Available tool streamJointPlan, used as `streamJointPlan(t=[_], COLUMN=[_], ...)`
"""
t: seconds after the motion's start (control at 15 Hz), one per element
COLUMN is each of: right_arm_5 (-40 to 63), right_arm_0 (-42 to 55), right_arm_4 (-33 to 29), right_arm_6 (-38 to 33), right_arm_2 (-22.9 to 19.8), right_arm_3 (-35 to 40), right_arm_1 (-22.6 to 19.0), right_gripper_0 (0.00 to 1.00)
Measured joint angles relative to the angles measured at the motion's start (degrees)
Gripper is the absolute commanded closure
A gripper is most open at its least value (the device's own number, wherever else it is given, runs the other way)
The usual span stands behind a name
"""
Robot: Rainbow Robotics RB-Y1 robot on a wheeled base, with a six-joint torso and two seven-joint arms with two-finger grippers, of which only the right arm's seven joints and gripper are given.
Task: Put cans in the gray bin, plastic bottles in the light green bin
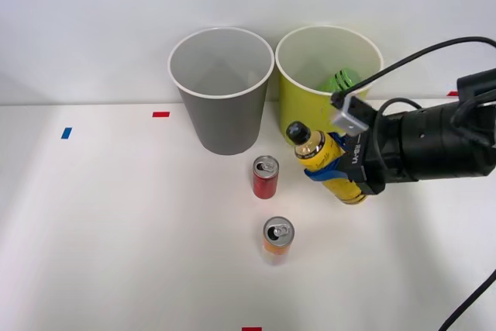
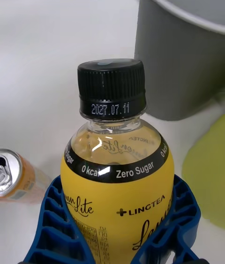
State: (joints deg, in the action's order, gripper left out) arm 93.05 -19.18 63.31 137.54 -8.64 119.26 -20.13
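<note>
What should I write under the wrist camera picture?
Blue pincer holding the yellow bottle beside the gray bin.

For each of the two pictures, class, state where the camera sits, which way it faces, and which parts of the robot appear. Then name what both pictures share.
Front view: above the arms, facing forward and down at the table; the right arm enters from the right.
Right wrist view: on the right wrist, facing along the blue fingers toward the gray bin.
Shared: the yellow-labelled bottle held in the right gripper, the orange-yellow can, both bins.
</note>
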Motion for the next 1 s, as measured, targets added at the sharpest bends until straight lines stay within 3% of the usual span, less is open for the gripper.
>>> streamJointPlan(t=[0.47, 0.73, 1.0], right_arm_5=[-2.74, -12.02, -26.96], right_arm_0=[-0.23, -0.24, -0.22], right_arm_4=[17.33, 22.42, 23.02], right_arm_6=[-1.46, -3.42, -5.35], right_arm_2=[-10.58, -10.76, -7.62], right_arm_3=[1.72, 2.44, 2.43], right_arm_1=[6.39, 8.16, 7.65], right_gripper_0=[1.00, 1.00, 1.00])
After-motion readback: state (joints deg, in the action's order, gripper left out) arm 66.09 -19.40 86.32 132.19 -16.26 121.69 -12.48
